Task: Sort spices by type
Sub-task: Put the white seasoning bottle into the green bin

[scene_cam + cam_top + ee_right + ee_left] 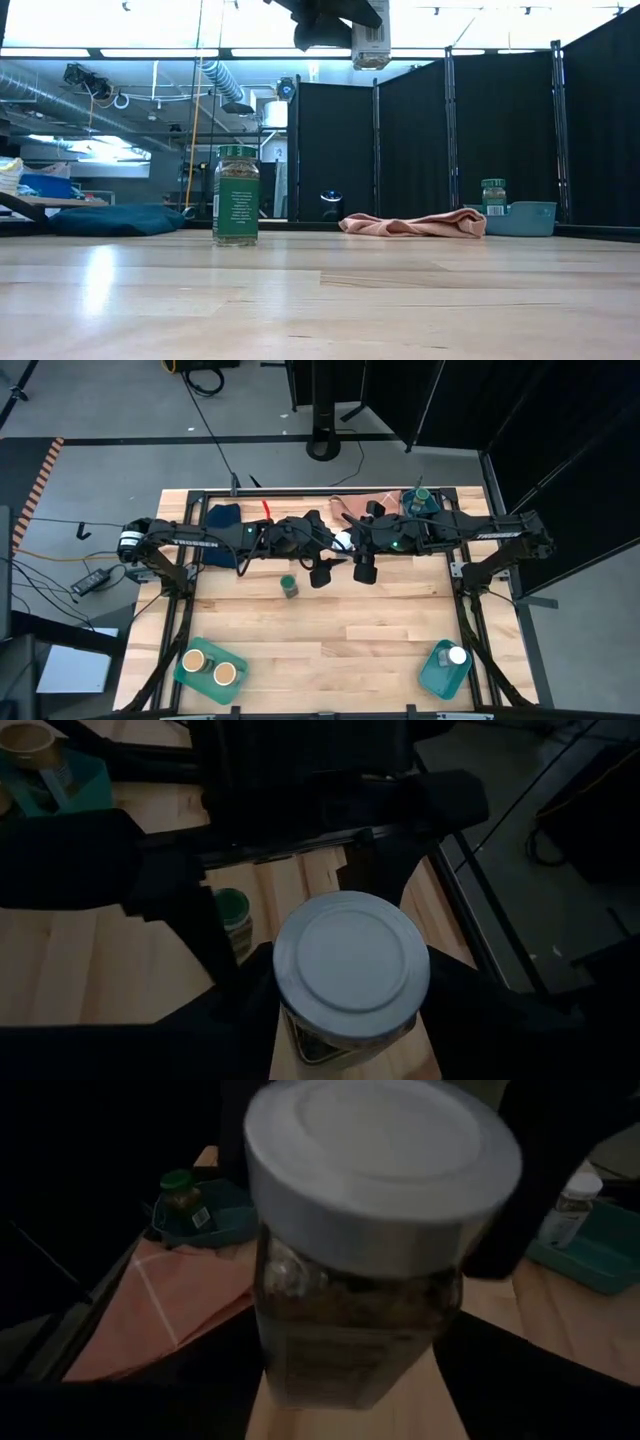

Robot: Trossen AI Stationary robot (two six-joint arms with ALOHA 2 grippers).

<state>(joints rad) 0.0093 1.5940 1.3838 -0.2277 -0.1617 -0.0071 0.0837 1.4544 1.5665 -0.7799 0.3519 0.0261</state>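
Left end effector point(322, 568) hung above mid-counter, fingers part open around the white-lidded jar point(343, 542). Just right of it, the right end effector point(362, 565) was closed on that jar, held clear of the counter point(330, 650). A green-lidded jar point(288, 586) stood on the wood just beside them.

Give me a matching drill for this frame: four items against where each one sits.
Items:
1. tan-lid jars
2. central white-lid jar
3. lone green-lid jar
4. pink cloth

Places:
A. standing on bare wood
B. gripped aloft by right claw, left claw alongside
C. inside the left teal bin
D. lying at the table's far edge

Pairs: 1-C, 2-B, 3-A, 4-D
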